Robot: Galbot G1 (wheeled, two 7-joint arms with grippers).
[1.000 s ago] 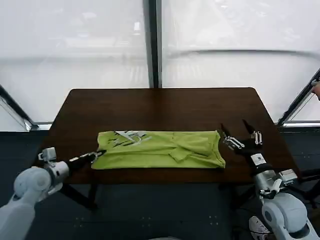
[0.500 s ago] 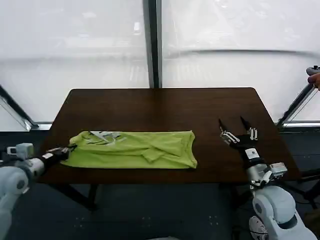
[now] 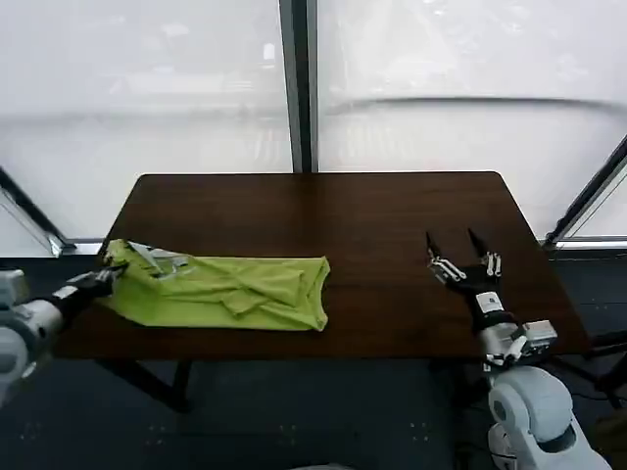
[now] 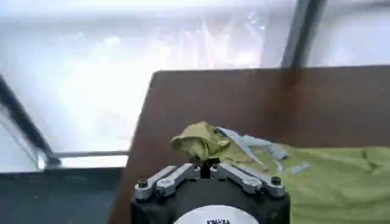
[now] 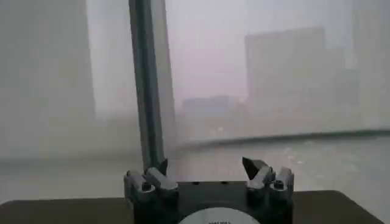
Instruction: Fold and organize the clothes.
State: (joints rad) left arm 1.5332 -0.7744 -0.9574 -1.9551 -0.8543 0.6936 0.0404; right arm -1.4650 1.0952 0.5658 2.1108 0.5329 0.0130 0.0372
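Note:
The clothes are a lime yellow-green T-shirt (image 3: 230, 290), folded into a long band on the left half of the brown table (image 3: 372, 225). A white printed mark (image 3: 162, 260) shows near its left end. My left gripper (image 3: 110, 275) is shut on that left end, which is bunched and lifted a little at the table's left edge. In the left wrist view the pinched fabric (image 4: 201, 143) rises as a crumpled peak just beyond the left gripper (image 4: 206, 165). My right gripper (image 3: 458, 251) stands open above the table's right side, well apart from the shirt, with its fingers (image 5: 256, 167) spread and nothing between them.
The table's back and right parts are bare wood. Behind it stand white windows with a dark upright post (image 3: 294, 88). The table's left edge (image 3: 108, 245) lies right beside the held end of the shirt.
My left gripper has dragged the shirt steadily to the left across the table, and its left end now lifts at the edge. The right gripper has drawn back slightly and stays open.

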